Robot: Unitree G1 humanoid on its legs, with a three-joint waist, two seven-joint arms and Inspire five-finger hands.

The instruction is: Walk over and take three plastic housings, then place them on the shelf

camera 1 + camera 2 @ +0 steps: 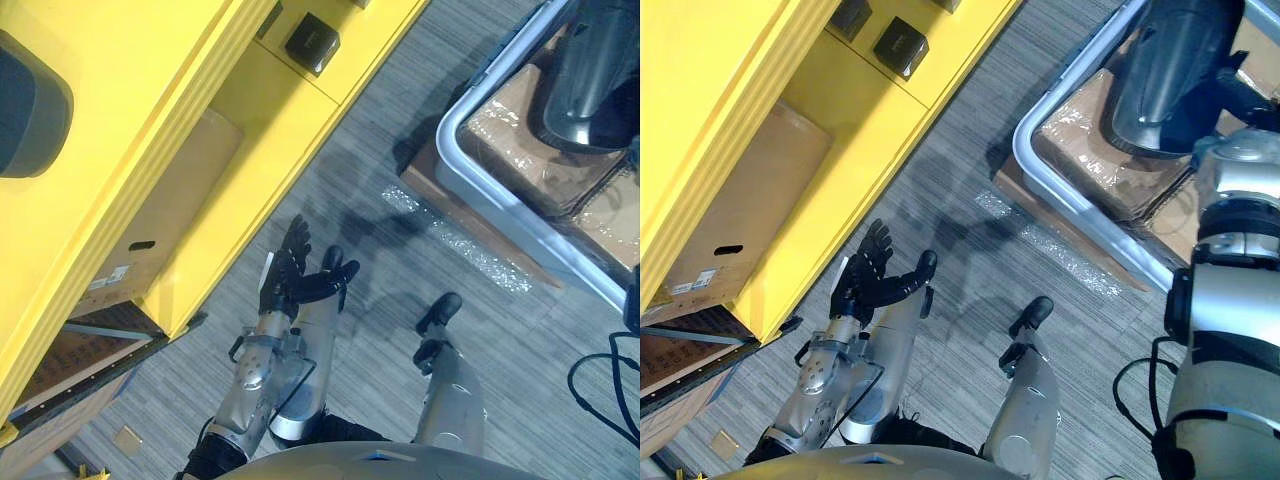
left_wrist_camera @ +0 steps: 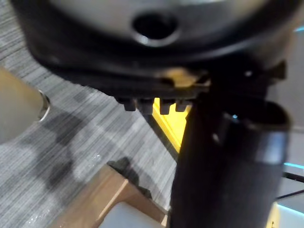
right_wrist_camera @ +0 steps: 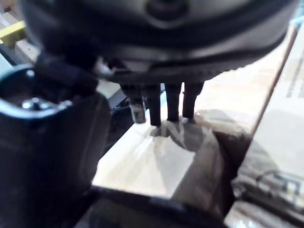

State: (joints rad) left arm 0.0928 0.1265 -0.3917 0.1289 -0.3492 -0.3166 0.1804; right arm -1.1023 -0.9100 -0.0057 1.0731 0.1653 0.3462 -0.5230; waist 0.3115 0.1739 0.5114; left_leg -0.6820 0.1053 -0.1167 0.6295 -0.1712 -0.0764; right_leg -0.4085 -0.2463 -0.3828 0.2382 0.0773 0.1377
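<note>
- The left hand (image 1: 298,278) is hanging palm down over the grey floor (image 1: 520,340) in the left eye view. Its fingers are spread and it is carrying nothing. It is just beside the yellow shelf (image 1: 260,110), where a dark housing (image 1: 312,42) is lying on the board.
- In the right eye view the right arm is hanging out over the grey bin (image 1: 1025,150), which is holding brown wrapped packs (image 1: 1080,130). A second dark housing (image 1: 848,15) is sitting near the first one on the shelf.
- In the left wrist view the left hand's fingers (image 2: 167,105) are pointing straight out with nothing between them and the thumb. This hand is probably best kept free to take a later piece.
- In the right wrist view the right hand (image 3: 172,102) is reaching with parted fingers for a black housing lying on the wrapped packs, and it is empty. Whether the tips are touching the film cannot be told, nor whether another housing is lying under it.
- The step looks like a pick from the bin. The hand should be straddling one firm edge of the housing before curling shut, since loose film would likely be slipping.
</note>
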